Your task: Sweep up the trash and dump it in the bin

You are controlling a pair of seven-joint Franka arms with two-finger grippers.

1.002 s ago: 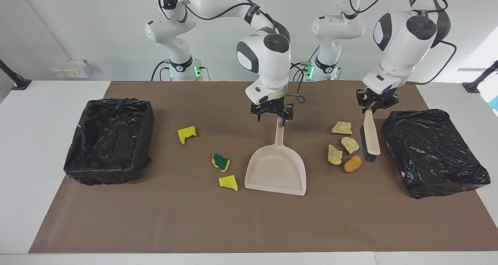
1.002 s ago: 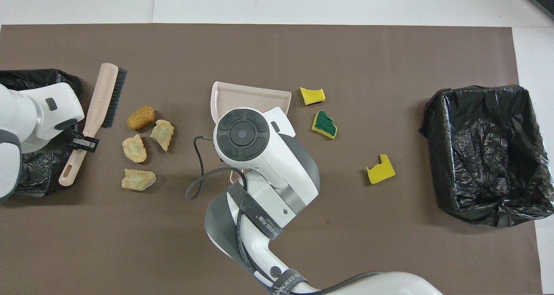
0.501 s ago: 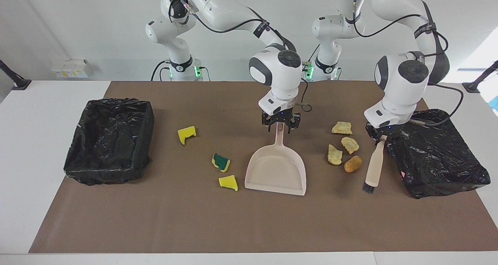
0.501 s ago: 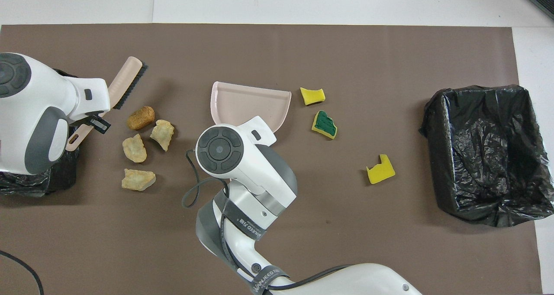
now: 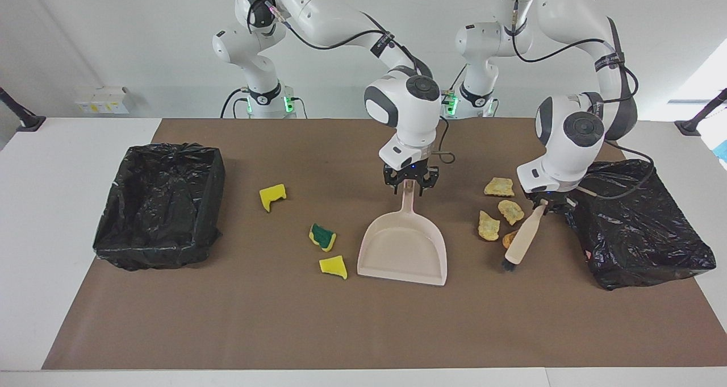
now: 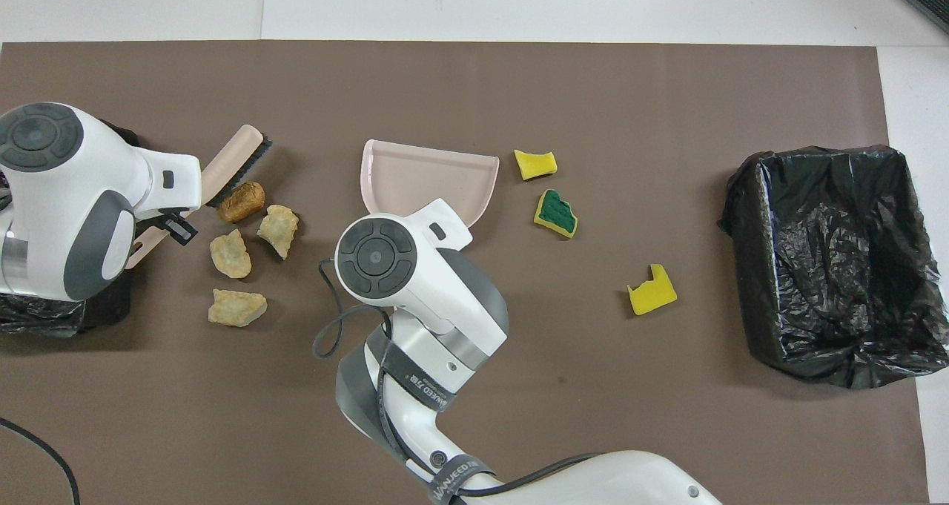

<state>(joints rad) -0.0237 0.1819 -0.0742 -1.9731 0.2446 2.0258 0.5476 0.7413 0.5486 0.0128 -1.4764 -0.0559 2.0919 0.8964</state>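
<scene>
Four tan-orange bread chunks [image 5: 499, 187] [image 6: 230, 253] lie toward the left arm's end. Three sponge pieces, one with a green face [image 5: 322, 236] [image 6: 556, 213], lie beside the beige dustpan [image 5: 403, 250] [image 6: 426, 179], toward the right arm's end. My left gripper [image 5: 545, 204] [image 6: 167, 223] is shut on the handle of the beige brush [image 5: 525, 236] [image 6: 233, 156]. The dark bristle end is still above the mat, near the orange chunk [image 6: 240, 202]. My right gripper [image 5: 410, 185] is open, low around the dustpan handle; in the overhead view the wrist hides it.
An open black-bagged bin [image 5: 159, 205] [image 6: 830, 260] stands at the right arm's end of the brown mat. A second black-bagged bin [image 5: 636, 222] stands at the left arm's end, close beside the left gripper.
My left arm swung the brush from beside the bin to the chunks, bristle end now above the mat near the orange chunk. My right gripper came down around the dustpan handle. The trash has not moved.
</scene>
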